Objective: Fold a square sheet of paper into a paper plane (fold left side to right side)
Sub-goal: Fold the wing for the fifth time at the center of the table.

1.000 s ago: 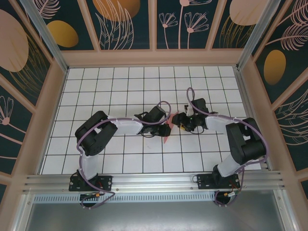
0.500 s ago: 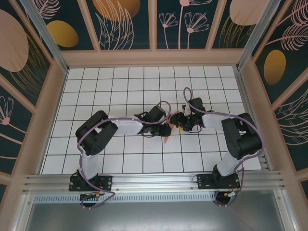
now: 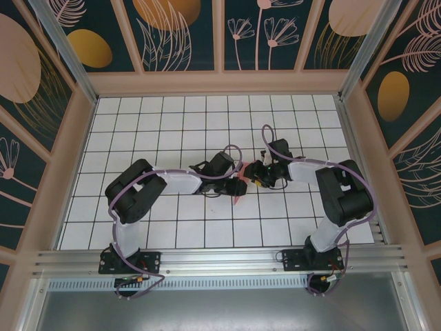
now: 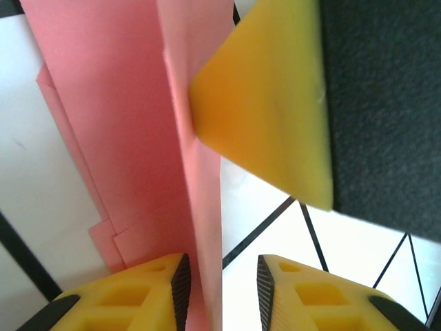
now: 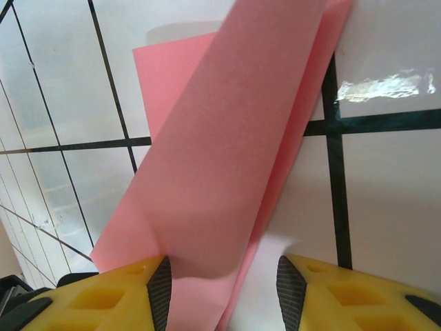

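The salmon-pink sheet of paper (image 4: pixel 117 138), thin and already creased into stepped layers, sits near the middle of the white grid-tiled table (image 3: pixel 172 124), a little toward 4 o'clock from its centre. One flap is lifted off the tiles between your two arms.

Your right arm (image 3: pixel 331 186) has shifted its wrist only slightly toward 9 o'clock, and the black-and-yellow right gripper (image 5: pixel 222 276) stays close to the other one. The left arm (image 3: pixel 172 181) has barely shifted.

The change that matters is at the black-and-yellow left gripper (image 4: pixel 220 269): its jaws have just come apart. In its wrist view the raised flap runs up between the pads, brushing the 9 o'clock one, with bare tile showing before the 3 o'clock one. It is released, not pinching.

The right gripper straddles the paper too. Pink fills the 9 o'clock side of its gap and bare table the 3 o'clock side, so it is unclenched as well, though narrowing. One of its yellow fingers (image 4: pixel 269 103) leans on the flap at 1 o'clock in the left wrist view.

I read this as folding the paper. Neither gripper clamps the flap, so it could spring back before you press the crease.
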Motion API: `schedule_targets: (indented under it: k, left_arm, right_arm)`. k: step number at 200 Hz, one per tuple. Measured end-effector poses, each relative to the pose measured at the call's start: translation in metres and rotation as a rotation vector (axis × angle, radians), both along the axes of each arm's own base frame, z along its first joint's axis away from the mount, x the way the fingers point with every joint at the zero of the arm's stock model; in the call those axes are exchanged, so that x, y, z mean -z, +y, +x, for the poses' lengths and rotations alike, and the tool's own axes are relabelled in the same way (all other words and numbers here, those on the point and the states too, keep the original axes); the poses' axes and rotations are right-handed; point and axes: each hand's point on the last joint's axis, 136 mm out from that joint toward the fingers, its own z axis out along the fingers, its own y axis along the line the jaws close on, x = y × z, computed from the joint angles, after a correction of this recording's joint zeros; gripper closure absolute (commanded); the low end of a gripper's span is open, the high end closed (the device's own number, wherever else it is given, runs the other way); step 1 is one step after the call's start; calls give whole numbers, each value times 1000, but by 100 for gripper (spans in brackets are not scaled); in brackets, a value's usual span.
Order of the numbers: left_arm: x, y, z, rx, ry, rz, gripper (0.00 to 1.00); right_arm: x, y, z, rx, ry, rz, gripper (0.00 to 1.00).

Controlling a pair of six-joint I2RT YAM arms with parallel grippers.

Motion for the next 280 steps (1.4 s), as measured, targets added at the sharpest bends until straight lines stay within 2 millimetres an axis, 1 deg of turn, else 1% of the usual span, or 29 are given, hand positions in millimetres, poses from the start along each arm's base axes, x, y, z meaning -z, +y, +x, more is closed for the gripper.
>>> schedule_targets:
  k: [27, 48, 63, 95, 116, 157, 175, 218, 246, 280]
  left_arm:
    - [-5, 6, 3, -13, -1, -7, 59]
    - [-15, 10, 8, -26, -8, -26, 58]
    - [-21, 11, 10, -28, -12, -43, 59]
    - [-24, 9, 10, -19, -1, -65, 59]
    - [-21, 8, 8, -13, 11, -68, 59]
    - [-6, 7, 2, 1, 59, -59, 59]
    - [-3, 7, 0, 5, 69, -60, 62]
    - [-3, 6, 0, 3, 81, -65, 75]
    - [-1, 5, 1, 3, 82, -65, 81]
    - [-4, 2, 3, 2, 77, -73, 87]
  right_arm:
    - [0, 0, 0, 0, 1, -1, 51]
    - [0, 0, 0, 0, 2, 0, 51]
    - [0, 0, 0, 0, 2, 0, 51]
    - [0, 0, 0, 0, 2, 0, 51]
    - [0, 0, 0, 0, 2, 0, 51]
    - [0, 0, 0, 0, 2, 0, 50]
    - [0, 0, 0, -1, 1, 1, 50]
    - [0, 0, 0, -1, 1, 0, 50]
    - [0, 0, 0, -1, 0, 1, 50]
    - [-2, -2, -1, -4, -30, 9, 47]
